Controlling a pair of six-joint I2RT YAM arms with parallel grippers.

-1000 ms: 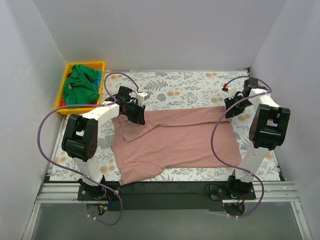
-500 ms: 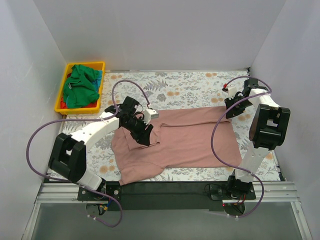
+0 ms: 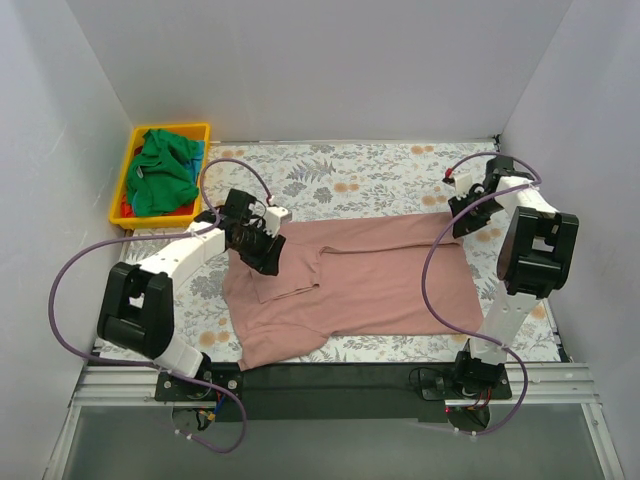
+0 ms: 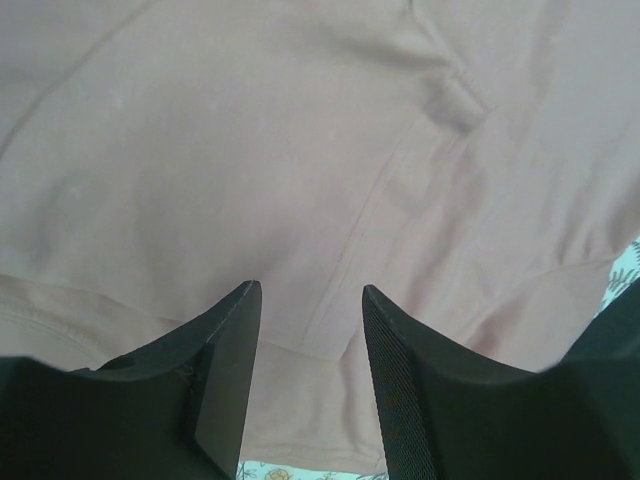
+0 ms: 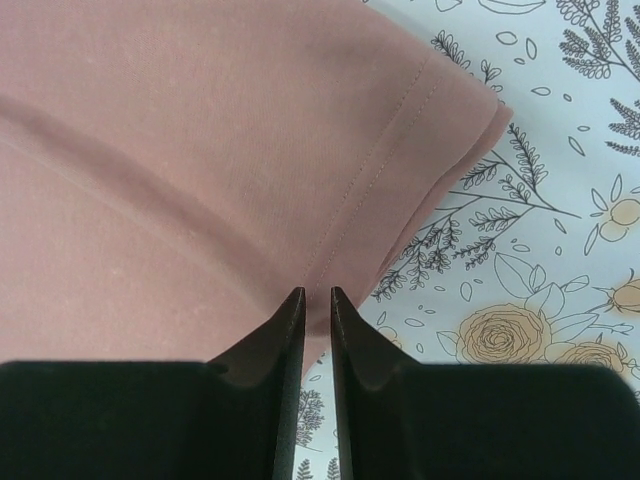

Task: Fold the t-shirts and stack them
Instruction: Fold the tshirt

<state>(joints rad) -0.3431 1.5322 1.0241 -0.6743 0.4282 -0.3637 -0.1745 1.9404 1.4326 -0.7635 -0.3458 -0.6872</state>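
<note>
We are seeing open worktop [image 3: 380, 172] beyond the shirt [image 3: 380, 285]; the bin [image 3: 172, 128] is crowding the far-left corner, and walls [image 3: 300, 70] are closing three sides.

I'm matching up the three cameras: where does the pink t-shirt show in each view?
Top external: the pink t-shirt lies spread across the picture's middle.
Left wrist: pink t-shirt fills nearly the whole picture.
Right wrist: pink t-shirt covers the upper left, hemmed corner at upper right.
Shared landmark: the floral table cover, showing in all three.
</note>
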